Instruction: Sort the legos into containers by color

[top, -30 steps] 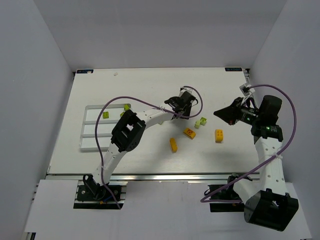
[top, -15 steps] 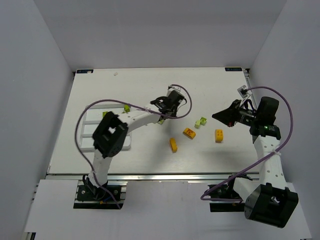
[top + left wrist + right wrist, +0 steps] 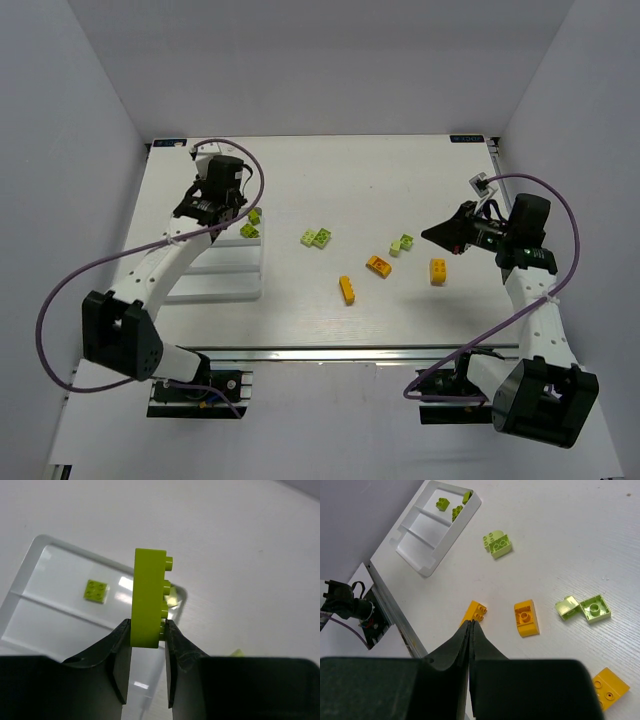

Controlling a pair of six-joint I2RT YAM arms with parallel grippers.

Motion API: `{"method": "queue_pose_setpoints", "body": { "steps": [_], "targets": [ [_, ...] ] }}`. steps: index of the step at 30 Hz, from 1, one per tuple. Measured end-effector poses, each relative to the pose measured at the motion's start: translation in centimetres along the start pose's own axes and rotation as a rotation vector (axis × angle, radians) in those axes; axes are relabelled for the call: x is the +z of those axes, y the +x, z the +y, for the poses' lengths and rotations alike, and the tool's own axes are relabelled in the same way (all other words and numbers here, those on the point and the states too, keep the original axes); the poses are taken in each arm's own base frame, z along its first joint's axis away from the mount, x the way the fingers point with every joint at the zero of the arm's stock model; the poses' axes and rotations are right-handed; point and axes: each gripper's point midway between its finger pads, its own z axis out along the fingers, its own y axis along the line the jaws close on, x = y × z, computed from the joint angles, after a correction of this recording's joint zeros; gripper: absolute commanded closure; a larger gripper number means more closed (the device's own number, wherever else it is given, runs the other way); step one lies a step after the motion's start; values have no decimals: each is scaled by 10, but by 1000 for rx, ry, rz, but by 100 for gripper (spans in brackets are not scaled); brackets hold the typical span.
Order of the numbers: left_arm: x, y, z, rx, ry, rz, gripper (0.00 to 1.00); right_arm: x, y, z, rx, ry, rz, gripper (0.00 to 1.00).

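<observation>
A green brick (image 3: 149, 597) is held tight in the left pincer (image 3: 148, 630), above the white tray (image 3: 50, 575). The right pincer (image 3: 470, 625) is seen closed, with nothing in it, over loose bricks (image 3: 526, 618) on the bench (image 3: 560, 540).

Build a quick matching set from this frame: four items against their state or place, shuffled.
Items
1. left gripper
2. right gripper
3. orange-yellow bricks
4. white tray

States or places
A. shut, nothing between the fingers
B. loose on the table
C. clamped on a lime green brick
D. holds small green bricks in an end compartment

Pairs: 1-C, 2-A, 3-B, 4-D
</observation>
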Motion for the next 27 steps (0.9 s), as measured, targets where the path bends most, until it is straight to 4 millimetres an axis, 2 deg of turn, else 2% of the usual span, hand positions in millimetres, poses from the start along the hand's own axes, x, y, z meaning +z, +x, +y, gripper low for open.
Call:
{"method": "queue_pose_setpoints", "body": {
  "steps": [5, 9, 16, 17, 19, 20, 22, 24, 27],
  "targets": [
    [47, 47, 42, 33, -142, 152, 100, 3, 3, -5, 11, 7, 11, 95],
    [69, 71, 63, 30, -192, 241, 99, 3, 4, -7, 3, 11, 13, 95],
    [84, 81, 64, 0, -163, 277, 87, 6, 7, -11, 14, 14, 24, 93],
    [85, 82, 64, -4, -159, 279, 82, 6, 7, -11, 16, 15, 26, 93],
    [87, 86, 64, -8, -149, 290, 81, 6, 8, -12, 18, 17, 27, 92],
    [88, 87, 64, -11, -147, 295, 75, 7, 8, -13, 18, 19, 28, 92],
    [91, 89, 65, -19, -140, 301, 74, 7, 8, -13, 18, 19, 28, 92],
    [92, 91, 65, -23, -135, 310, 67, 7, 8, -13, 18, 19, 28, 91],
    [93, 93, 64, -28, -124, 316, 49, 7, 8, -13, 19, 20, 29, 89]
  ]
}}
